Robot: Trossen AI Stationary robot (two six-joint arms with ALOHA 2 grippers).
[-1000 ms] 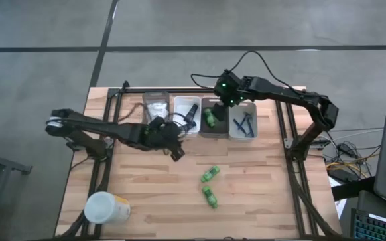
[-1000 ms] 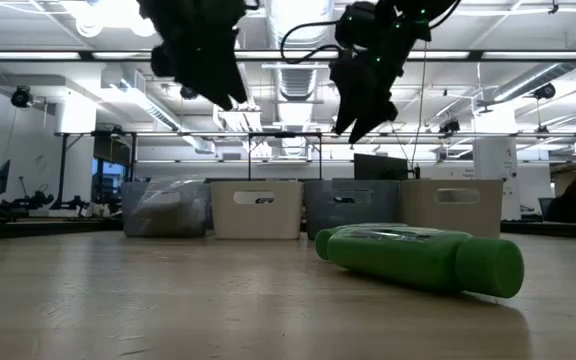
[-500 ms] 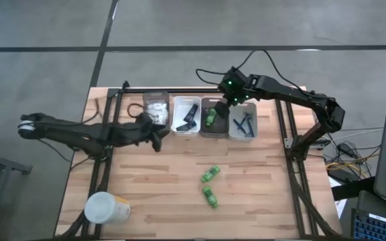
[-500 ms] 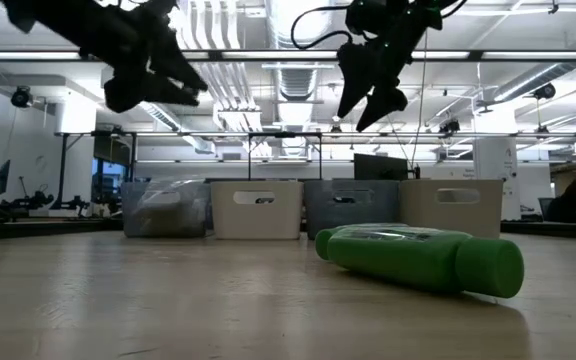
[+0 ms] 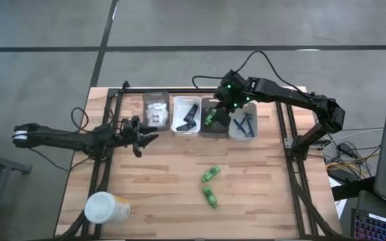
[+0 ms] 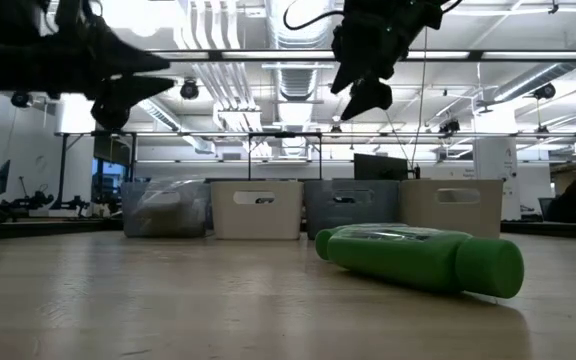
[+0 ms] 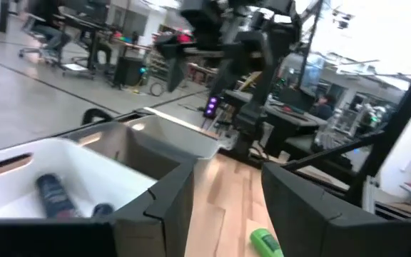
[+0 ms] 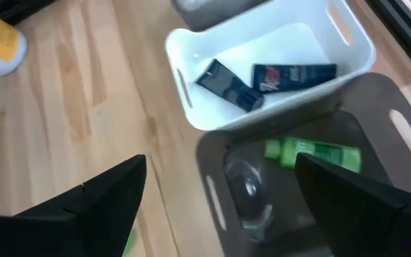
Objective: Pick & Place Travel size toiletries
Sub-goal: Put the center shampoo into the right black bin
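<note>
Two green tubes (image 5: 211, 174) (image 5: 210, 197) lie on their sides on the wood; one of them fills the low view as the near green tube (image 6: 418, 260). A third green tube (image 8: 316, 152) lies in the grey bin (image 5: 214, 127). Black sachets (image 8: 262, 78) lie in the white bin (image 5: 185, 128), white packets (image 5: 155, 107) in the clear bin, and dark sticks (image 5: 244, 124) in the rightmost bin. My left gripper (image 5: 143, 137) is open and empty, left of the bins. My right gripper (image 5: 228, 107) hovers open over the grey bin, also empty.
A white-and-yellow cup (image 5: 106, 208) lies at the near left of the table. The four bins stand in a row along the far edge. Bare wood spreads between the bins and the two loose green tubes. A black frame rail (image 5: 179, 89) runs behind the bins.
My left gripper has drawn back from in front of the white bin toward the table's left edge and tipped from pointing down to nearly level. My right gripper has stayed above the bins, shifting slightly toward the near edge. The tubes have not moved.
</note>
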